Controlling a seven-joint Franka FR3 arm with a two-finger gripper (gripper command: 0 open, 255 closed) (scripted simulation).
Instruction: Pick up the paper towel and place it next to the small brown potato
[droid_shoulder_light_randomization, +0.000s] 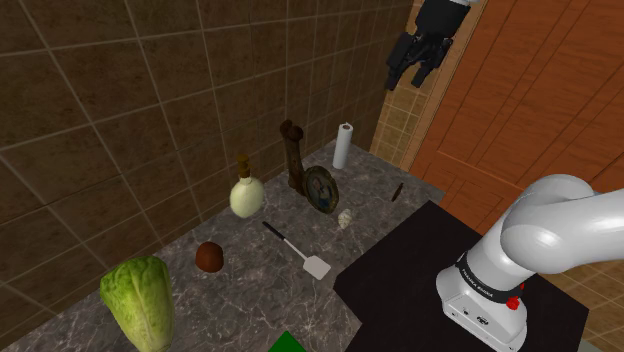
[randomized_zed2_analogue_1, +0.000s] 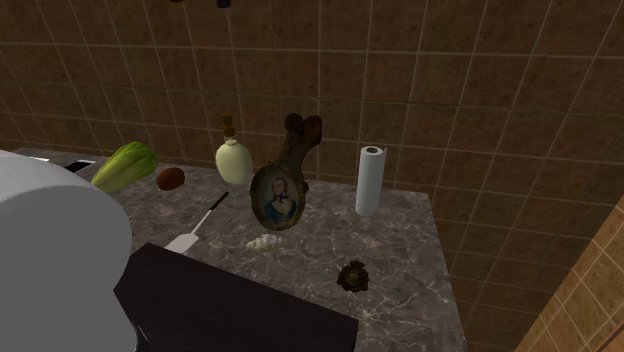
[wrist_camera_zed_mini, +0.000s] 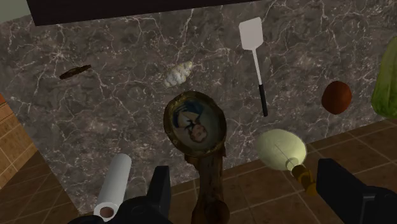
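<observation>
**Paper towel roll (droid_shoulder_light_randomization: 343, 146) untouched, jaws open high overhead**

White and upright on the marble table (droid_shoulder_light_randomization: 372, 215), just beside the oval portrait (droid_shoulder_light_randomization: 322, 188) on the side away from the potato, close to the tiled wall. Small brown potato (droid_shoulder_light_randomization: 209, 257) well apart from the oval portrait on its other side, beyond a cream bottle (droid_shoulder_light_randomization: 246, 195).

Probably light and soft, easily squashed, and tall enough to tip if nudged. Best taken around the middle of the cylinder, across its width, with a gentle squeeze rather than a hard clamp.

White arm (droid_shoulder_light_randomization: 560, 215) reaching up from its stand, wrist raised. Jaws spread wide and empty, hanging high over the oval portrait and looking down on it, well clear of the paper towel roll.
</observation>
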